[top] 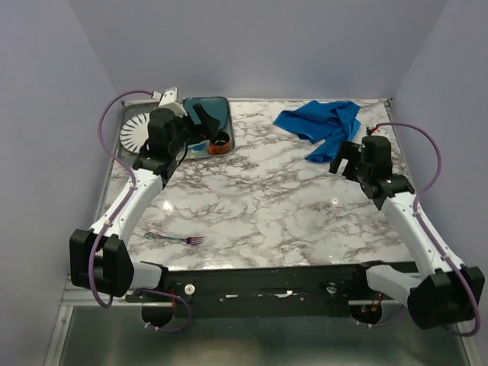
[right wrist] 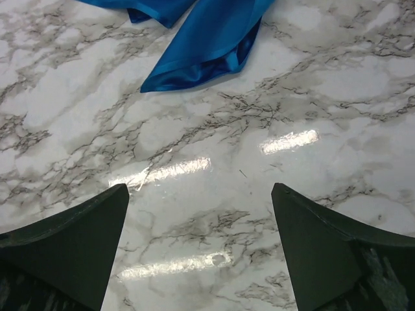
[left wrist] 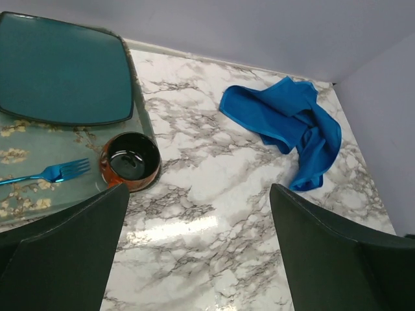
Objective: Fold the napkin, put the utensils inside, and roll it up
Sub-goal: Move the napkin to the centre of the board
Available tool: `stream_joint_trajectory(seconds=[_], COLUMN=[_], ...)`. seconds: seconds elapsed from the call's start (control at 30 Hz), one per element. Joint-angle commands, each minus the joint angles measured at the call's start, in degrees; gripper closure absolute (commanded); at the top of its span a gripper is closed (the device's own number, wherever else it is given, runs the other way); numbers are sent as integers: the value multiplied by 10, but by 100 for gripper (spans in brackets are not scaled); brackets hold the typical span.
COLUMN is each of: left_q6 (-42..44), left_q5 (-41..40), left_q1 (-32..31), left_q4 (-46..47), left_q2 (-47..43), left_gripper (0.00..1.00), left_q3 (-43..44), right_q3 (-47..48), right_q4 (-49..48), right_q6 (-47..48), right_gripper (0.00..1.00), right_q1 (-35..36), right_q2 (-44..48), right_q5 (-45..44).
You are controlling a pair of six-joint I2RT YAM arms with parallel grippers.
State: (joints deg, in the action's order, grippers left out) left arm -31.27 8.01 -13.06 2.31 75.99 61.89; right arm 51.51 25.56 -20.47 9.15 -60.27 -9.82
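The napkin (top: 320, 126), a bright blue cloth, lies crumpled at the back right of the marble table; it also shows as the napkin (left wrist: 285, 123) and the napkin (right wrist: 201, 39). A slim fork (top: 175, 239) with purple tines lies near the front left edge, far from both grippers. My left gripper (top: 206, 126) hovers open over the back left, and in its wrist view the left gripper (left wrist: 198, 194) has only marble between its fingers. My right gripper (top: 341, 160) stands open just in front of the napkin; the right gripper (right wrist: 200, 191) holds nothing.
A dark teal plate (left wrist: 61, 71) rests on a flowered tray (left wrist: 26, 146) at the back left. A blue fork (left wrist: 48, 173) and a small orange-rimmed bowl (left wrist: 130, 161) are there too. A white slatted disc (top: 137, 131) lies beside them. Walls close in on three sides.
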Motion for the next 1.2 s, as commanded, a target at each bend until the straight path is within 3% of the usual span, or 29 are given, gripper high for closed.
stream_joint_trajectory(seconds=[0.0, 0.2, 0.37, 0.53, 0.67, 0.77, 0.83, 0.87, 1.0, 1.17], left_q6=[31, 7, 4, -8, -36, -44, -53, -55, -57, -56], left_q5=[-26, -35, -42, -52, -53, -58, -62, -64, -71, -52], left_q1=[-42, -128, -178, -201, -215, -217, -218, -219, -219, -223], left_q4=[24, 28, 21, 9, 2, -11, -22, -35, -70, -108], left_q2=[17, 53, 72, 76, 88, 109, 127, 146, 209, 316], left_gripper=[1, 1, 1, 1, 3, 4, 4, 4, 1, 1], left_q3=[10, 3, -5, -14, -12, 6, 31, 41, 109, 183], right_q3=[42, 180, 217, 284, 300, 280, 254, 241, 150, -7], right_q4=[-33, -40, -124, -133, -79, -76, -66, -63, -46, -7], right_q6=[-47, -127, -195, -224, -259, -253, -234, -223, -127, -29], right_gripper=[0, 0, 0, 0, 26, 39, 84, 98, 99, 99], right_q1=[-1, -1, 1, 1, 3, 14, 15, 17, 30, 33], right_q2=[-108, -330, -434, -539, -550, -524, -505, -492, -395, -196], right_q5=[-6, 47, 63, 62, 27, 13, 28, 33, 71, 204])
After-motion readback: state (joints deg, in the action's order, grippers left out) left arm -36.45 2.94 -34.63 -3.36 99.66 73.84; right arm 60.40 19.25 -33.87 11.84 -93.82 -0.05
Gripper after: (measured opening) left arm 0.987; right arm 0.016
